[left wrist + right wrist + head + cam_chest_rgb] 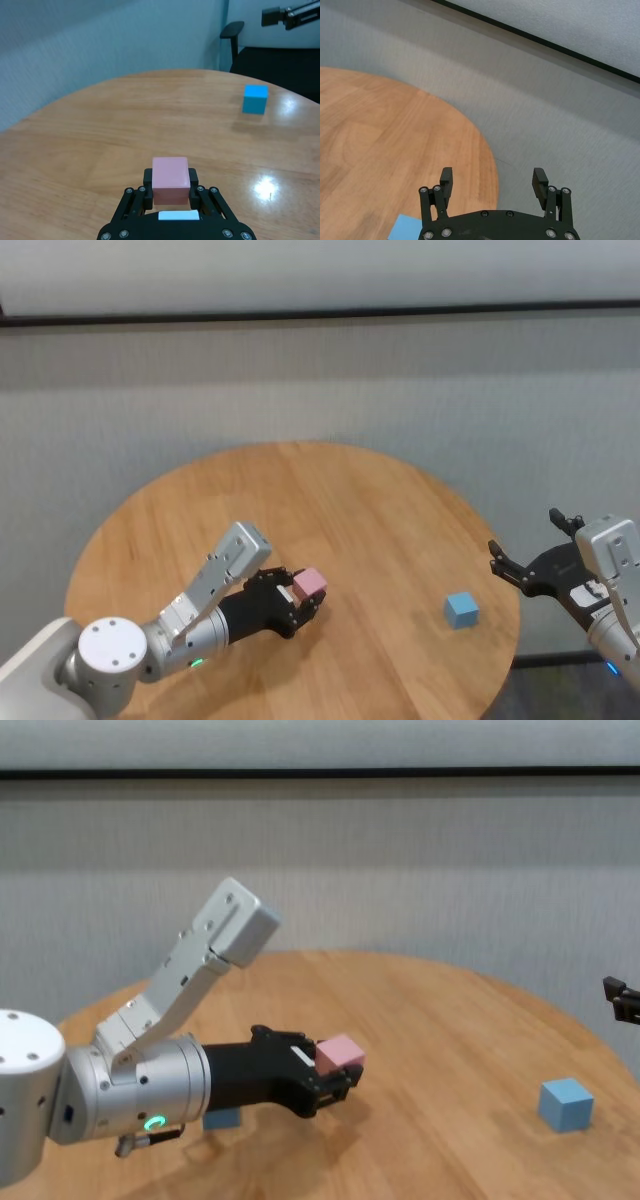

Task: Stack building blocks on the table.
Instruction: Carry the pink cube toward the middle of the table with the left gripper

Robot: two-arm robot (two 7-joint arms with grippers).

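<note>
My left gripper [306, 595] is shut on the pale pink block [311, 582], holding it low over the middle of the round wooden table [300, 490]. In the left wrist view the pink block [170, 177] sits between the two black fingers [148, 192]. One light blue block [461, 609] rests on the table to the right, well apart from it. A second light blue block [222, 1118] shows partly behind my left forearm in the chest view. My right gripper [527, 535] hovers open beyond the table's right edge, with nothing in it.
A grey wall runs behind the table. In the left wrist view a dark chair [235, 40] stands past the far rim. The table's right edge [487, 165] lies just under my right gripper [492, 177].
</note>
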